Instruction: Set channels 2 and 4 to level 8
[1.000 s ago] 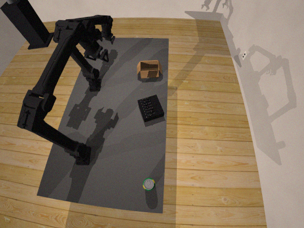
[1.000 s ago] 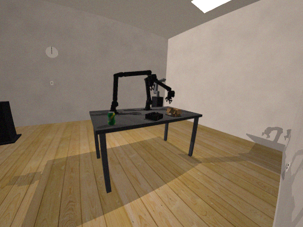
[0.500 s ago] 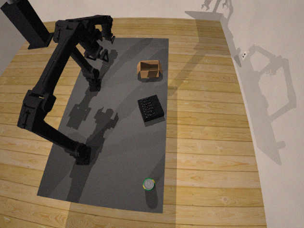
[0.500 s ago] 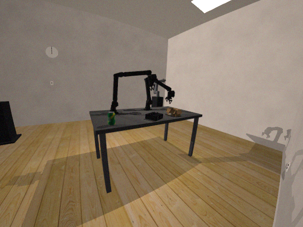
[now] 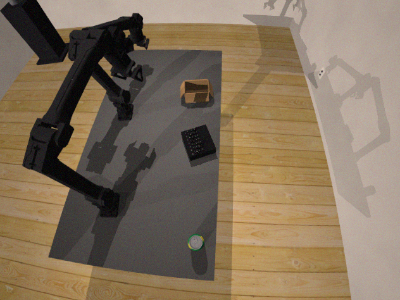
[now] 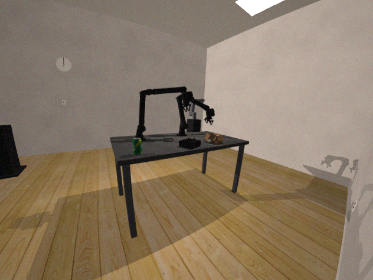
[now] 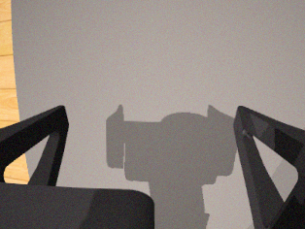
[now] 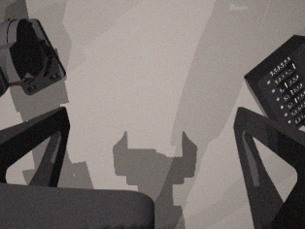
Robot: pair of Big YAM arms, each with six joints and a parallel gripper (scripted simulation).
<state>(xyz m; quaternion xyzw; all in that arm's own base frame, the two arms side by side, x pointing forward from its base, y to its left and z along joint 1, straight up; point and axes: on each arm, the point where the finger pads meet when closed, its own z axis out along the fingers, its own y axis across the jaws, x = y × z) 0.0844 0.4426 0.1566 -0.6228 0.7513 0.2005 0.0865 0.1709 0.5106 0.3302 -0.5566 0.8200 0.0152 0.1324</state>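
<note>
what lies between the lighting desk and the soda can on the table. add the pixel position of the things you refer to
Between the lighting desk point(image 5: 206, 142) point(image 6: 189, 143) and can point(image 5: 195, 242) point(image 6: 137, 146), only shadows, in the top view.

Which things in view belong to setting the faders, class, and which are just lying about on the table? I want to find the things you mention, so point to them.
Part of the job:
- black lighting desk point(image 5: 198, 142) point(image 6: 189, 143) point(image 8: 278, 82)
- left gripper point(image 5: 146, 43) point(image 6: 208, 121) point(image 7: 152, 114), open
- right gripper point(image 5: 130, 76) point(image 6: 186, 107) point(image 8: 152, 114), open

Just lying about:
- open brown box point(image 5: 197, 97) point(image 6: 213, 138)
- green-and-yellow can point(image 5: 195, 242) point(image 6: 137, 146), upright

Lab-type rm: two robot arms point(image 5: 69, 87) point(image 6: 165, 90) on table point(image 5: 155, 206) point(image 6: 159, 156).
</note>
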